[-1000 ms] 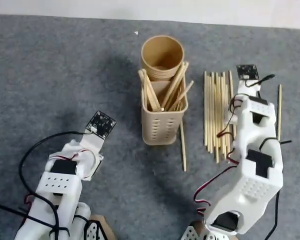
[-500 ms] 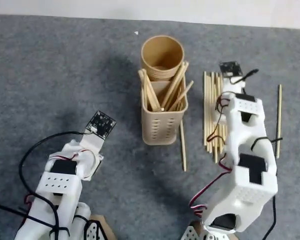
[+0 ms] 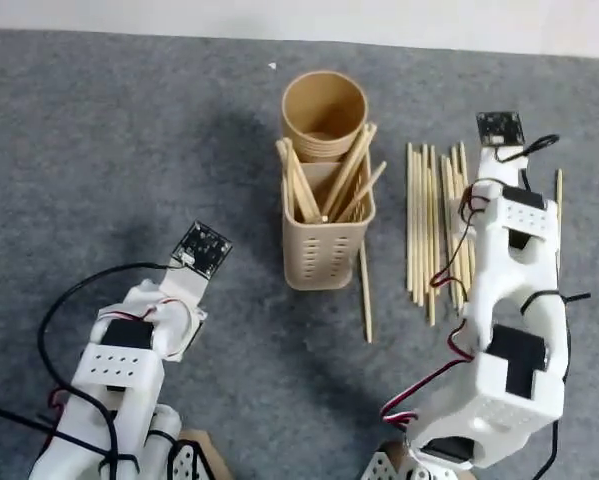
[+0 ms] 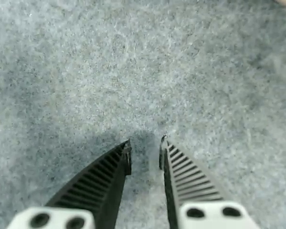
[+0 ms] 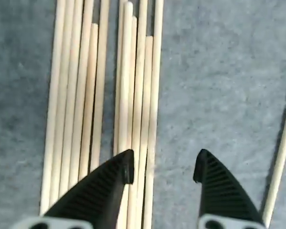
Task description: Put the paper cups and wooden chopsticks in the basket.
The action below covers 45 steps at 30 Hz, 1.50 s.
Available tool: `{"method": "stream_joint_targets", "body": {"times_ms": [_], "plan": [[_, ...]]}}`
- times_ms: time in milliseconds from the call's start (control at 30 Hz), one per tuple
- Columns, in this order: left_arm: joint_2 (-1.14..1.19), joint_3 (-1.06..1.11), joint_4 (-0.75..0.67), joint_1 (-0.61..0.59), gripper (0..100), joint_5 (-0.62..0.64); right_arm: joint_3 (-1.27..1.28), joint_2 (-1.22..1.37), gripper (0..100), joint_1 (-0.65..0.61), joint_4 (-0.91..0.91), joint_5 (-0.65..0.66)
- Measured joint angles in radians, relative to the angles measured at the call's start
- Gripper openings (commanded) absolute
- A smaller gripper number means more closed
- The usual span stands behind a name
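**Bench** [image 3: 129, 140]: grey felt-like top, with both arms mounted at the near edge.

**Basket** [image 3: 324, 255]: beige and perforated, standing upright mid-bench. It holds:
- a stack of nested paper cups [image 3: 324, 110], brown, upright with its mouth open, in the end nearer the far edge;
- a bundle of wooden chopsticks [image 3: 347, 180], leaning at crossed angles in the end nearer the arms.

**Loose chopstick row** [image 3: 426, 230]: lies flat and roughly parallel, towards the right edge of the bench, apart from the basket.

**Stray chopstick** [image 3: 365, 295]: lies flat, just beside the basket's right near corner.

**Single chopstick** [image 3: 558, 205]: lies flat, closest to the right edge, beyond the right arm.

**Right arm** [image 3: 514, 290]: stretched over the loose row.

**Right pincer** [image 5: 163, 172]: fingers spread apart and gripping nothing. One tip is above the row's outer sticks, the other above bare bench.

**Left arm** [image 3: 129, 350]: at the near left corner, well apart from the basket.

**Left pincer** [image 4: 145, 155]: fingers a little apart, holding nothing, above bare bench.
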Motion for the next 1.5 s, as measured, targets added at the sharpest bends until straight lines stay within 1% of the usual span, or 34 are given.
{"method": "stream_joint_targets", "body": {"times_ms": [133, 300, 400, 600, 667, 767, 833, 900, 1033, 1100, 1233, 1367, 1500], "plan": [[0.000, 0.000, 0.000, -0.002, 13, 0.000, 0.000, 0.005, 21.6, 0.005, 0.000, 0.000], [0.000, 0.000, 0.000, -0.002, 13, 0.000, 0.000, 0.135, 21.6, 0.005, 0.000, 0.000], [0.000, 0.000, 0.000, -0.002, 13, 0.000, -0.034, 0.206, 21.6, 0.011, -0.034, 0.000], [0.000, 0.000, 0.000, -0.002, 13, 0.000, -0.077, 0.250, 21.4, 0.017, -0.028, 0.002], [0.000, 0.000, 0.000, -0.002, 13, 0.000, -0.091, 0.258, 16.2, 0.018, -0.012, 0.002], [0.000, 0.000, 0.000, -0.002, 13, 0.000, -0.141, 0.264, 0.0, 0.020, 0.048, 0.002], [0.000, 0.000, 0.000, -0.002, 13, 0.000, -0.175, 0.265, 1.3, 0.021, 0.084, 0.002], [0.000, 0.000, 0.000, -0.002, 13, 0.000, -0.198, 0.267, 0.5, 0.021, 0.117, 0.002], [0.000, 0.000, 0.000, -0.002, 13, 0.000, -0.219, 0.267, 0.6, 0.021, 0.129, 0.002], [0.000, 0.000, 0.000, -0.002, 13, 0.000, -0.233, 0.267, 0.6, 0.021, 0.130, -0.026], [0.000, 0.000, 0.000, -0.002, 13, 0.000, -0.239, 0.166, 0.6, 0.021, 0.130, -0.115], [0.000, 0.000, 0.000, -0.002, 13, 0.000, -0.241, -0.071, 0.6, 0.009, 0.132, -0.175], [0.000, 0.000, 0.000, -0.002, 13, 0.000, -0.180, -0.331, 0.6, -0.046, 0.143, -0.203]]}}
